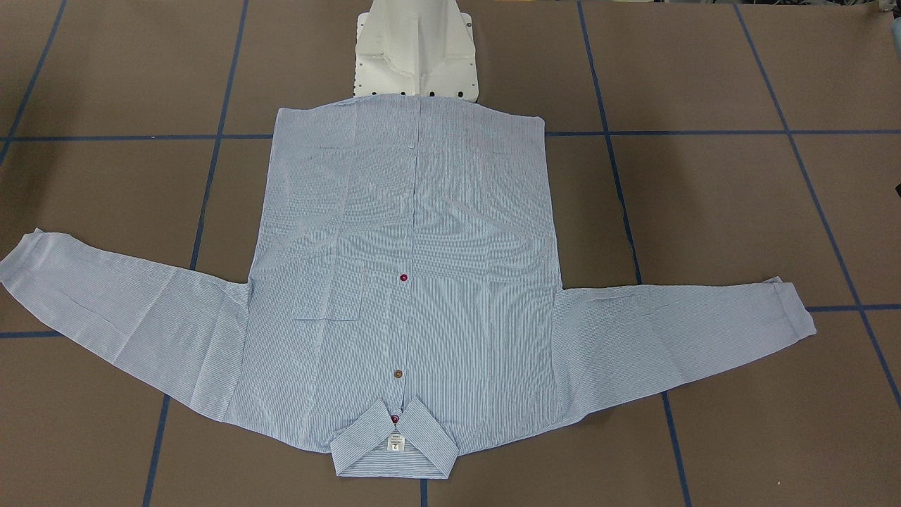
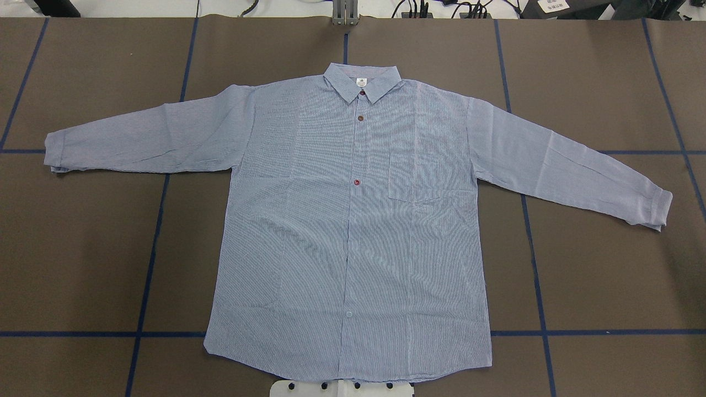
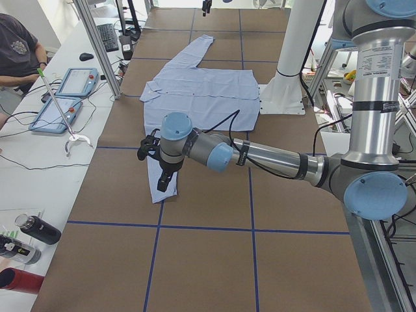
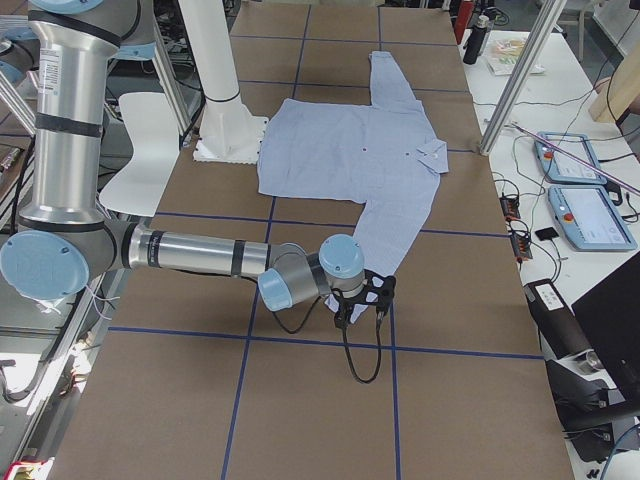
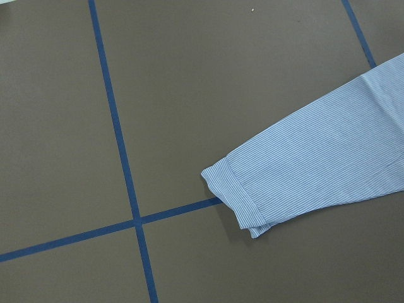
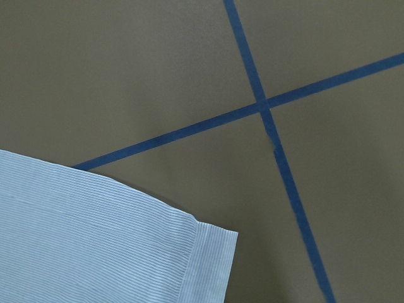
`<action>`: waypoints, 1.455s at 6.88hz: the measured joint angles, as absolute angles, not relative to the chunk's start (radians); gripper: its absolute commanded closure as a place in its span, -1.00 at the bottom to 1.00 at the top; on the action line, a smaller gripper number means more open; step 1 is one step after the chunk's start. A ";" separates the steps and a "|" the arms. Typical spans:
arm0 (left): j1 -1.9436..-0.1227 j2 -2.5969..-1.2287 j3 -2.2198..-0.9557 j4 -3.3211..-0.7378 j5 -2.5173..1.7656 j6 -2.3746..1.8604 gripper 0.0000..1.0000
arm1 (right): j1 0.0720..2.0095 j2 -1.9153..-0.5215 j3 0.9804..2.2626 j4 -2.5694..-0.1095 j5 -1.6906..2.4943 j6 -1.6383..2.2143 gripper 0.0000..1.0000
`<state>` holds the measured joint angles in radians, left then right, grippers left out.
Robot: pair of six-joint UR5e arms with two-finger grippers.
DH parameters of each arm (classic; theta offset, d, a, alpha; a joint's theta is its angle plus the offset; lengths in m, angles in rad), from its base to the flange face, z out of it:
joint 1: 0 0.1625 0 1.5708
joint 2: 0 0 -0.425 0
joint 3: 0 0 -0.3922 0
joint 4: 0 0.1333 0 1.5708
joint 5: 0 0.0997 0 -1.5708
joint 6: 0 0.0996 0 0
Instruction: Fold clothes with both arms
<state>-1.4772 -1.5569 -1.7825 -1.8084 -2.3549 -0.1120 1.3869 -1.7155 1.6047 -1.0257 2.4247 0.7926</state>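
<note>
The light blue-and-white striped shirt (image 2: 353, 220) lies flat and face up on the brown table, buttoned, both sleeves spread out, collar (image 2: 361, 82) on the far side. It also shows in the front view (image 1: 408, 282). My left gripper (image 3: 162, 179) hovers over the near sleeve's cuff (image 3: 159, 188) in the exterior left view; I cannot tell if it is open. My right gripper (image 4: 362, 305) hangs by the other sleeve's cuff (image 4: 345, 290) in the exterior right view; I cannot tell its state. The wrist views show the cuffs (image 5: 237, 196) (image 6: 208, 265) and no fingers.
The white pedestal base (image 1: 415, 49) stands at the shirt's hem. Blue tape lines (image 2: 149, 248) cross the brown table. Alongside the table runs a white bench with control tablets (image 3: 65, 97), bottles (image 3: 36, 227) and a seated person (image 3: 16, 52).
</note>
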 measured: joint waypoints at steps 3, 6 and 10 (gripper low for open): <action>-1.477 -1.553 -1.784 -1.810 -2.355 -0.112 -1.00 | 1.276 -1.717 1.604 -0.981 2.419 1.006 -0.93; -1.477 -1.552 -1.789 -1.810 -2.356 -0.113 -1.00 | 1.168 -1.712 1.619 -0.980 2.347 1.099 -0.77; -1.477 -1.552 -1.795 -1.810 -2.356 -0.113 -1.00 | 1.117 -1.721 1.611 -0.979 2.278 1.189 -0.82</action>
<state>-1.4772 -1.5517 -1.7949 -1.8101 -2.3562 -0.1135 1.1166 -1.7207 1.6107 -0.9789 2.2776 1.1885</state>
